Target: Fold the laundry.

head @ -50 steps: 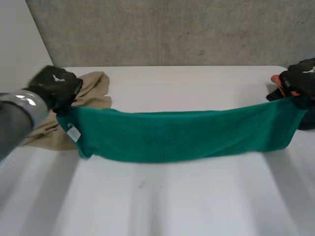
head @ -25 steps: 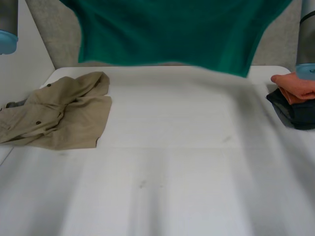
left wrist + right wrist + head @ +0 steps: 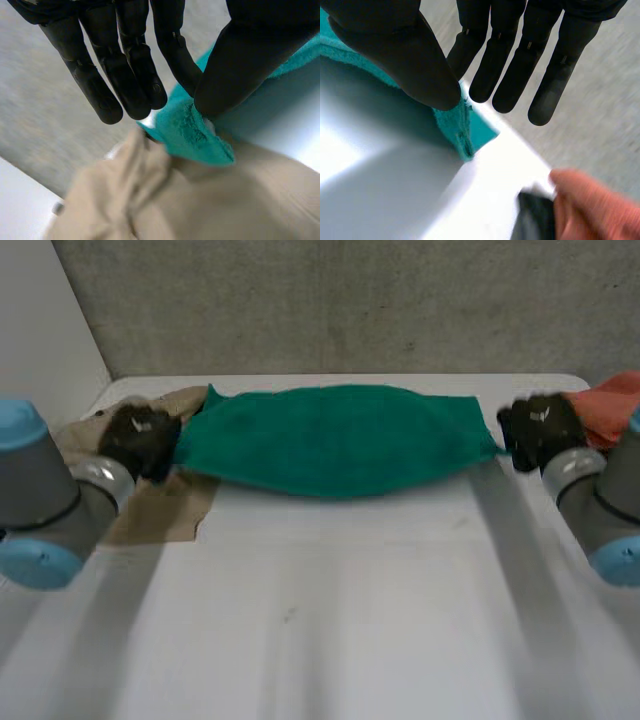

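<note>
Towel, stretched between hands: left hand pinches one corner, right hand the other. No fold made yet.

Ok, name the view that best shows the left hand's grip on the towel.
Left wrist view: the left hand pinches a corner of the green towel between thumb and finger. Head view shows it at the towel's end; right wrist view, the opposite corner.
</note>
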Motion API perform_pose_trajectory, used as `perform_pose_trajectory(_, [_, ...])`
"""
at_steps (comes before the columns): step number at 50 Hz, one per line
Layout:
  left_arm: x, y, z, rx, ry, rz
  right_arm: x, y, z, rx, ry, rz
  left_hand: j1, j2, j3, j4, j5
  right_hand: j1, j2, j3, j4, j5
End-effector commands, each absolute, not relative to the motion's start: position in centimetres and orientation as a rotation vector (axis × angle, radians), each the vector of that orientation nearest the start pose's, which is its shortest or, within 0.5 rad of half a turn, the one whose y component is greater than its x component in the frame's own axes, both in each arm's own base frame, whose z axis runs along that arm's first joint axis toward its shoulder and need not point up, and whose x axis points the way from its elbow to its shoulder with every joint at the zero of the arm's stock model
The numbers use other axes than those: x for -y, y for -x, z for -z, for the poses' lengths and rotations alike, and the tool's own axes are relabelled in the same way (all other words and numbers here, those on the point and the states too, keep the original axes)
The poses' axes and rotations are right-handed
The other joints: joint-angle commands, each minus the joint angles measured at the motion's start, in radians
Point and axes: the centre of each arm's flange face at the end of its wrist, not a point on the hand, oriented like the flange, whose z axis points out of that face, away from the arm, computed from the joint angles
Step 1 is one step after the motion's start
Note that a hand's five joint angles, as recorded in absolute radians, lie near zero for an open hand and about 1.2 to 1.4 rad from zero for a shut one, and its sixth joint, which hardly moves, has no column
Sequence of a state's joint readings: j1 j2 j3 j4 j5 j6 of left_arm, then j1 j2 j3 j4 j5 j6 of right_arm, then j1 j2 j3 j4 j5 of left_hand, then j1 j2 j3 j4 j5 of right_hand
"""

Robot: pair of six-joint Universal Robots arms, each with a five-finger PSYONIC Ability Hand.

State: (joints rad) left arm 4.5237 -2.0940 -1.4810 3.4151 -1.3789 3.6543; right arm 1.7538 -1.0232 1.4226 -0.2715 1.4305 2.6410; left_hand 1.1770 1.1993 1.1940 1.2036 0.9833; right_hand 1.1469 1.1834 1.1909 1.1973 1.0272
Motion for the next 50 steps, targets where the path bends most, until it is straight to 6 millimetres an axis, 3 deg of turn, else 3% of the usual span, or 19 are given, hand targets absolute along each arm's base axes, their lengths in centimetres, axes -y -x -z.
perform_pose_trajectory(1, [32.1, 21.3, -16.3, -2.157, -1.208, 1.793, 34.3, -19.6, -16.2, -2.449, 1.166, 1.88, 0.219, 0.197, 0.202, 0.193, 0.238, 0.249, 0.213, 0.205, 0.199, 0.195])
perform_pose_trajectory(8, [27.8, 19.1, -18.2, -2.199, -1.372, 1.542, 30.2, -16.4, -18.9, -2.592, 1.428, 1.601, 0.219, 0.197, 0.202, 0.193, 0.238, 0.249, 0.213, 0.205, 0.199, 0.195])
perform_pose_trajectory(14, [23.1, 17.4, -19.6, -2.301, -1.547, 1.233, 25.6, -14.7, -20.0, -2.546, 1.715, 1.29, 0.219, 0.197, 0.202, 0.193, 0.238, 0.249, 0.213, 0.205, 0.199, 0.195])
perform_pose_trajectory(19, [21.7, 17.5, -20.7, -2.313, -1.643, 1.152, 25.6, -14.6, -20.4, -2.44, 1.791, 1.326, 0.219, 0.197, 0.202, 0.193, 0.238, 0.249, 0.213, 0.205, 0.199, 0.195])
perform_pose_trajectory(24, [24.4, 18.7, -21.9, -2.18, -1.603, 1.334, 27.8, -15.0, -20.1, -2.463, 1.646, 1.414, 0.219, 0.197, 0.202, 0.193, 0.238, 0.249, 0.213, 0.205, 0.199, 0.195])
perform_pose_trajectory(29, [29.3, 21.0, -22.4, -2.071, -1.485, 1.535, 31.9, -16.6, -19.3, -2.471, 1.483, 1.605, 0.219, 0.197, 0.202, 0.193, 0.238, 0.249, 0.213, 0.205, 0.199, 0.195])
perform_pose_trajectory(37, [36.0, 24.3, -22.4, -1.964, -1.316, 1.693, 37.9, -18.4, -18.7, -2.475, 1.245, 1.921, 0.219, 0.197, 0.202, 0.193, 0.238, 0.249, 0.213, 0.205, 0.199, 0.195])
perform_pose_trajectory(44, [39.8, 26.9, -21.8, -1.896, -1.233, 1.782, 41.3, -20.1, -17.4, -2.447, 1.207, 2.086, 0.219, 0.197, 0.202, 0.193, 0.238, 0.249, 0.213, 0.205, 0.199, 0.195])
perform_pose_trajectory(50, [42.1, 29.4, -19.8, -1.832, -1.203, 1.834, 44.3, -21.8, -16.2, -2.371, 1.193, 2.259, 0.219, 0.197, 0.202, 0.193, 0.238, 0.249, 0.213, 0.205, 0.199, 0.195])
